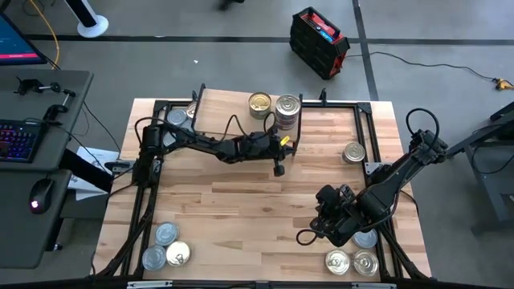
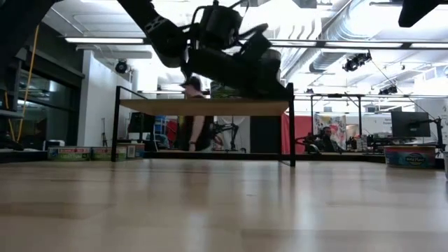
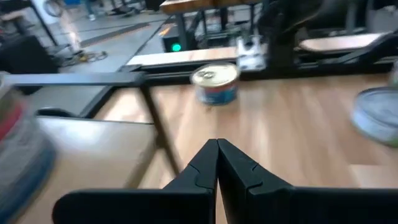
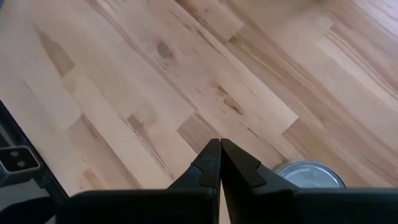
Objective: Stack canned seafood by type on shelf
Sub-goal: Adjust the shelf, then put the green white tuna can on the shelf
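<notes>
High view, near edge first: three tins (image 1: 165, 246) sit at the near-left corner, more tins (image 1: 351, 262) near-right. Right gripper (image 1: 324, 227) hangs just beside those, fingers pressed together, holding nothing; a silver lid (image 4: 309, 173) shows just past its tips in the right wrist view. Mid-table is bare wood. Further back, left gripper (image 1: 279, 168) is off the shelf's front edge, also closed & empty. Shelf (image 1: 233, 108) at the far side carries a gold-lid tin (image 1: 259, 103) & a silver stack (image 1: 287, 108). One tin (image 1: 352, 152) sits alone far-right. Tip: open the fingers wide before descending, centre on the tin, match lid colour w/ the stack.
</notes>
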Robot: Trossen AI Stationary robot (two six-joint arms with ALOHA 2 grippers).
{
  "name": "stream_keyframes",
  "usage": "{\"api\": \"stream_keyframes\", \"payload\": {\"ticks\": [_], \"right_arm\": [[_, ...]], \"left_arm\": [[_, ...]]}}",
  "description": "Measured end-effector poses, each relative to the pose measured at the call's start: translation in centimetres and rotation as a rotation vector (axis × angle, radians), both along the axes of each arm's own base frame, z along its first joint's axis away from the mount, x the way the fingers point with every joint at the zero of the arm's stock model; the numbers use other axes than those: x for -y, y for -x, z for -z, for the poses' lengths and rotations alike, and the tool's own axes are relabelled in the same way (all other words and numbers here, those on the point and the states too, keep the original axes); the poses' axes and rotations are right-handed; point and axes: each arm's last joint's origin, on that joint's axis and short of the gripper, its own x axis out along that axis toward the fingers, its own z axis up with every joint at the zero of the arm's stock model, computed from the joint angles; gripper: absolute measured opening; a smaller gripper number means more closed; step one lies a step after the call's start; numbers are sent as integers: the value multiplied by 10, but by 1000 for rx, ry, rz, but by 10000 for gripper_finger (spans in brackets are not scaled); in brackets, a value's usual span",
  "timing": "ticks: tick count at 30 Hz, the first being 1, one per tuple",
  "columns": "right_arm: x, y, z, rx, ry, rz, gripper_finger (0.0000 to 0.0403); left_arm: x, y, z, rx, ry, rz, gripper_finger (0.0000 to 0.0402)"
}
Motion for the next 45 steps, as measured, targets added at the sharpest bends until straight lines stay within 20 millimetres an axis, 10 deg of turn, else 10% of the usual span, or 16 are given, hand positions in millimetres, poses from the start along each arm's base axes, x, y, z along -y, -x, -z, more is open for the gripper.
{"api": "stream_keyframes", "payload": {"ticks": [19,33,45], "right_arm": [[0,-1,0,15,-6,15,0],[18,30,78,-541,-193,51,0],[40,30,112,-590,-200,0,0]], "left_arm": [[-22,3,-2,25,71,-51,0],[105,50,-61,-159,391,458,0],[167,145,-15,-13,495,307,0]]}}
